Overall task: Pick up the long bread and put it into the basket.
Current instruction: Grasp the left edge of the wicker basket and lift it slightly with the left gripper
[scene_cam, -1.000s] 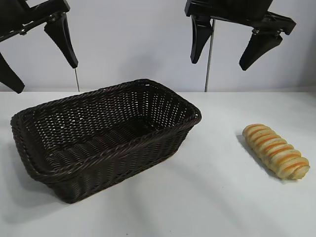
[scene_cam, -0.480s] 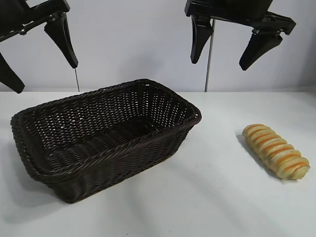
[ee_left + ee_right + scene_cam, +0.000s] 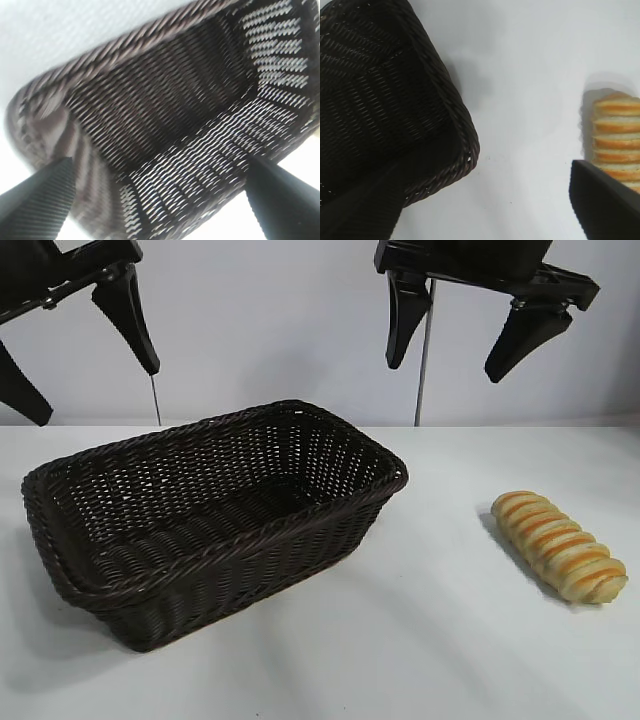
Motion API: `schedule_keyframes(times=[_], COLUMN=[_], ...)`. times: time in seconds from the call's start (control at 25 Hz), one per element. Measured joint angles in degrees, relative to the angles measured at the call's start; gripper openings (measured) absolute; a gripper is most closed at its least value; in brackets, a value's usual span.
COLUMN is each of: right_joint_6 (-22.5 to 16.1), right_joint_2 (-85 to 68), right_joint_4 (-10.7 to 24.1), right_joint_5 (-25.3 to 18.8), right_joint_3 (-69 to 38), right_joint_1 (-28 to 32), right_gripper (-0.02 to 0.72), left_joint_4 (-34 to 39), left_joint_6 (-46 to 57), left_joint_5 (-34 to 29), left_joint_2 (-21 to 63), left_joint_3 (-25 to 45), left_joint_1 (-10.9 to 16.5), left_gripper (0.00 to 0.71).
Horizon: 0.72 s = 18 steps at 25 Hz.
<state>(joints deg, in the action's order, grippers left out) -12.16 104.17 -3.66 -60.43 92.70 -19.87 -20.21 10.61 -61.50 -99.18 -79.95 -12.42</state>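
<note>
Up top on the right, the right gripper [image 3: 457, 352] hangs high over the table with its two black fingers [image 3: 404, 318] spread wide apart and nothing between them; from its own wrist camera one finger [image 3: 605, 205] sits in front of the near end of the loaf while the other darkens the corner over the basket rim. Below it and off to the right side of the table lies the long bread [image 3: 558, 544], a golden-yellow ridged loaf with orange-brown stripes, flat on the white table [image 3: 430, 640], angled with one end toward the back and the other toward the front right, well apart from the basket. Over on the left, the left gripper [image 3: 85, 380] hovers above the left end of the basket, fingers [image 3: 40, 202] likewise held wide open and empty, and its wrist camera looks straight down into the weave. The basket [image 3: 215, 570], dark brown wicker with a braided rim and sloping sides, sits left of centre on the table, turned at a slant, and nothing lies inside it. Behind the table a thin upright rod [image 3: 421, 380] rises against the pale wall.
</note>
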Motion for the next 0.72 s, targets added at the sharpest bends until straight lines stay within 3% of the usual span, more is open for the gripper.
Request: schedule_keyframes(times=[0.12,0.28,0.48,0.72], right_joint_6=[0.00,0.00,0.00,0.00], right_joint_2=[0.00,0.00,0.00,0.00], right_joint_4=[0.00,0.00,0.00,0.00], right_joint_5=[-0.07,-0.18,-0.78,-1.11], right_joint_3=[0.00,0.00,0.00,0.00], right_joint_1=[0.00,0.00,0.00,0.00], right_gripper=[0.645,0.645,0.645,0.645], left_joint_4=[7.06,11.52,11.38,5.87], left_joint_6=[3.63,8.02,8.78,8.78], left_joint_5=[-2.91,-1.07,4.64,12.92], left_joint_2=[0.56,2.96,2.69,0.41], left_joint_3=[1.25,7.37,13.68,17.35], left_joint_1=[-0.38,-0.45,-0.51,-0.56], left_gripper=[0.668,0.668,0.668,0.668])
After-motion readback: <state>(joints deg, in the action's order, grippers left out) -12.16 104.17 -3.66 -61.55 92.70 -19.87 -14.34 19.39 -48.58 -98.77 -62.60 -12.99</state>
